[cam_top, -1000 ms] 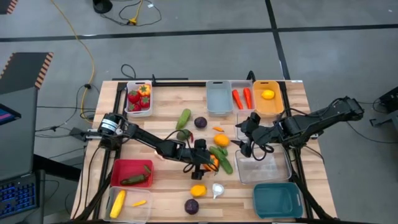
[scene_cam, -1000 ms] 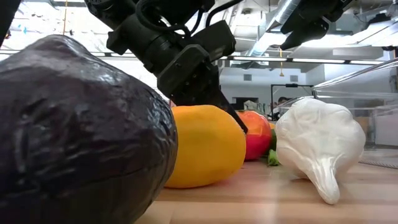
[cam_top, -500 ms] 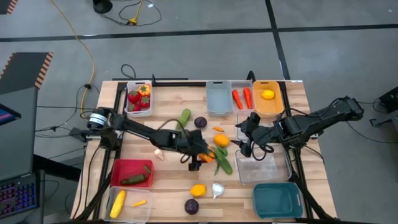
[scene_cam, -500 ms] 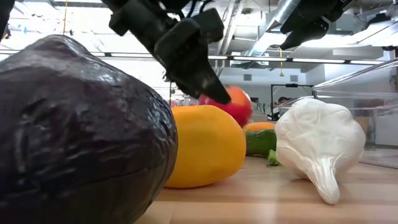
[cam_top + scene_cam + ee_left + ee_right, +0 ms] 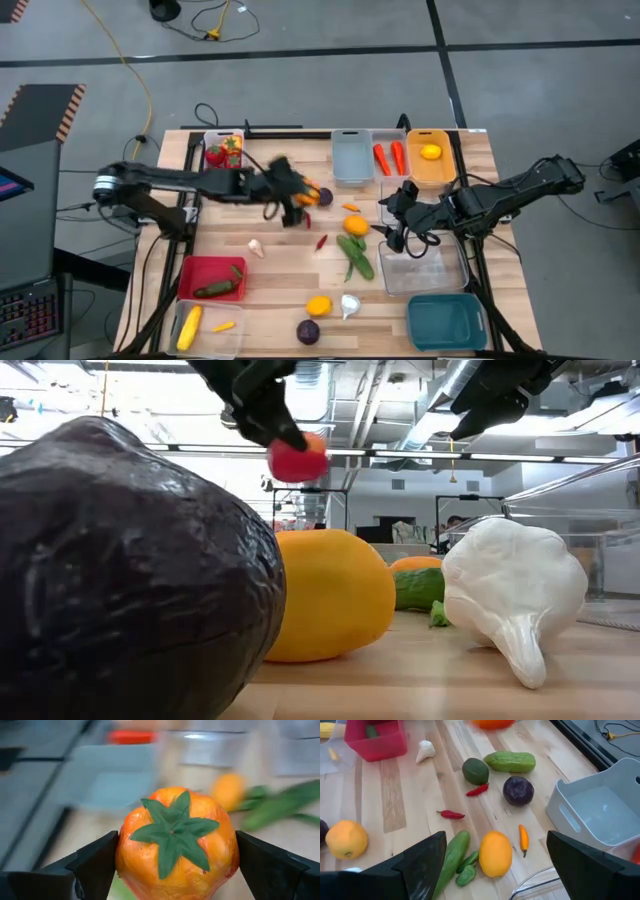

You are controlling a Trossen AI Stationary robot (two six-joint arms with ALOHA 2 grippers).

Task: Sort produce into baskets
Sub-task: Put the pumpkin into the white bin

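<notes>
Orange-red, the tomato (image 5: pixel 176 840) is sitting clamped between the left hand (image 5: pixel 292 197)'s widely spread fingers, lifted off the wooden bench (image 5: pixel 270 275), green calyx facing the wrist camera. A white basket (image 5: pixel 222 160) already holding red produce is lying toward nine o'clock from that hand, so this looks like the drop target. At three o'clock, the right hand (image 5: pixel 395 215) is waiting open and empty above a clear basket (image 5: pixel 425 270).
</notes>
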